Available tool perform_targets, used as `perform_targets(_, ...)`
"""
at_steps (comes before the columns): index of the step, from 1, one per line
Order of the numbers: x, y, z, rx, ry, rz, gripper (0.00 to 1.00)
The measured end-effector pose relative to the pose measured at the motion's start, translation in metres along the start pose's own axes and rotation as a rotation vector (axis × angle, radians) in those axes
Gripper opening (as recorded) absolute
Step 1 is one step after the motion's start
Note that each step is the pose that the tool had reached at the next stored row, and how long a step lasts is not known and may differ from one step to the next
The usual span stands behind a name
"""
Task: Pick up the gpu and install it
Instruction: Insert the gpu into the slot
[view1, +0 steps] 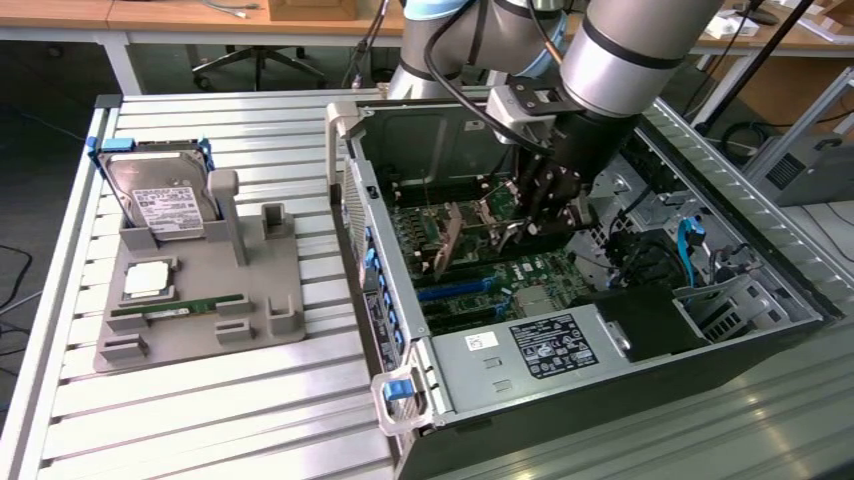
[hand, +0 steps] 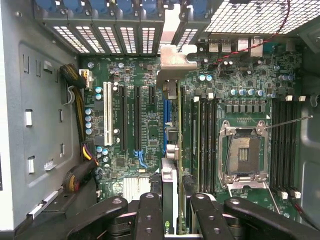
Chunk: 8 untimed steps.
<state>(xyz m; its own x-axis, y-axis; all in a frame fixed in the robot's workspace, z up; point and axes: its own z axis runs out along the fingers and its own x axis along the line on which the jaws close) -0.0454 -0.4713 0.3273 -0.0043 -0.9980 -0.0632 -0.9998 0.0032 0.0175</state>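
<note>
My gripper (view1: 545, 215) is down inside the open computer case (view1: 400, 330), over the green motherboard (view1: 534, 275). It is shut on the gpu (view1: 507, 228), a thin dark card held on edge. In the wrist view the gpu (hand: 172, 135) runs edge-on from between my black fingers (hand: 150, 215) to its silver end bracket (hand: 175, 57) at the case's rear slot openings. The card hangs right beside the blue slot (hand: 166, 111). Whether its lower edge touches the slot I cannot tell.
On the exterior view's left a grey holder (view1: 254, 320) carries a hard drive in a blue frame (view1: 160, 200), a processor (view1: 147, 280) and a green memory stick (view1: 180, 307). The open processor socket (hand: 245, 155), memory slots (hand: 205, 140) and cable bundles (hand: 80, 110) flank the card.
</note>
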Motion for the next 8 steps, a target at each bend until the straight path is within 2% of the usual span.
perform_targets(8,0.0053,0.0000,-0.0003,0.0000,0.0000,0.000,0.27)
